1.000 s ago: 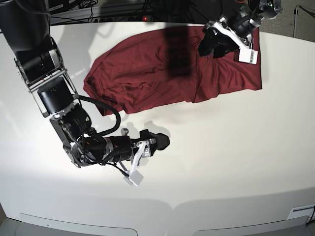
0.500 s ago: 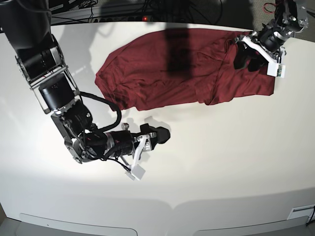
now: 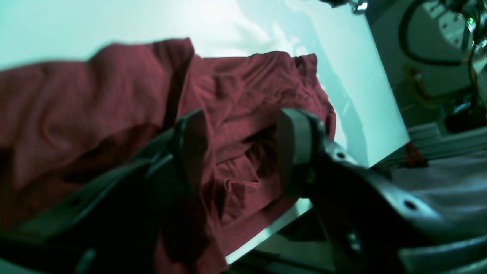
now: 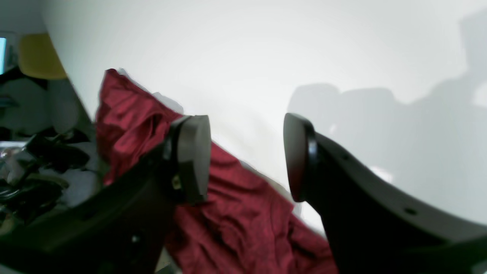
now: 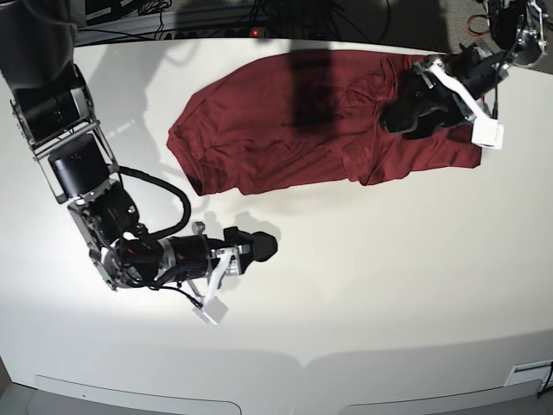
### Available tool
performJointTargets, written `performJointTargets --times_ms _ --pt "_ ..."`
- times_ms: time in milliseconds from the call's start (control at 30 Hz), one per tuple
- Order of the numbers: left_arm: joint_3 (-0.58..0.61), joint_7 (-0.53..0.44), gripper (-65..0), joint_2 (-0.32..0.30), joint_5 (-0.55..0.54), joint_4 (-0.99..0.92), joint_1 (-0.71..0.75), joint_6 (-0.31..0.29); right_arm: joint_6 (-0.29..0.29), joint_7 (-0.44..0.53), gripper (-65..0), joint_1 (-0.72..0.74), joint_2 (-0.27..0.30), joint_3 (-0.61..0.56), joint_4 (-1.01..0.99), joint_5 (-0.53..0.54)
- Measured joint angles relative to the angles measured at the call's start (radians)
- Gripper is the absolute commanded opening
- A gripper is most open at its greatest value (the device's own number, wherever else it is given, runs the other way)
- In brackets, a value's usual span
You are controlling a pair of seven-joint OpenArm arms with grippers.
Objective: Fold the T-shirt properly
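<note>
The maroon T-shirt [image 5: 285, 121] lies spread and wrinkled across the far part of the white table [image 5: 389, 277]. Its right end reaches close to the table's far right edge. My left gripper [image 5: 404, 117] hangs over the shirt's right part, open; in the left wrist view the left gripper [image 3: 243, 152] has creased fabric [image 3: 236, 99] showing between and below its dark fingers, none of it pinched. My right gripper [image 5: 263, 245] lies low over bare table in front of the shirt, open and empty. In the right wrist view the right gripper [image 4: 245, 158] faces the T-shirt [image 4: 228, 217].
Cables and dark gear [image 5: 216, 17] lie beyond the table's far edge. A yellow object [image 4: 38, 57] stands off the table. White tags hang from both wrists [image 5: 486, 134] [image 5: 210, 311]. The table's near edge [image 5: 302, 359] curves along the bottom.
The shirt slid to the right with the left gripper, then stayed put. The left gripper has since come back left over the shirt. The right arm has drawn back slightly to the left.
</note>
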Motion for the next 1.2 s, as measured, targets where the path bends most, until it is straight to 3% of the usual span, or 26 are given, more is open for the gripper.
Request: performJointTargets --times_ms 200,400,633,800,1200 --pt "-0.142 -0.003 -36.0 0.0 0.153 0.011 0.0 0.005 0.0 -0.108 -34.0 0.0 0.103 0.0 0.0 0.155" --pt "-0.179 -0.002 -36.0 0.0 0.273 0.011 0.0 0.049 0.001 -0.205 -34.0 -0.005 0.193 -0.005 0.0 0.169" --pt "-0.179 -0.003 -36.0 0.0 0.272 0.011 0.0 0.049 0.001 -0.279 -34.0 -0.008 0.286 -0.217 0.001 0.172" --pt "-0.178 -0.002 -36.0 0.0 0.272 0.011 0.0 0.049 -0.039 -0.343 -34.0 -0.011 0.3 -0.329 0.001 0.173" --pt "-0.179 -0.002 -36.0 0.0 0.272 0.011 0.0 0.049 -0.063 -0.292 -34.0 -0.074 0.286 -0.324 0.008 0.211"
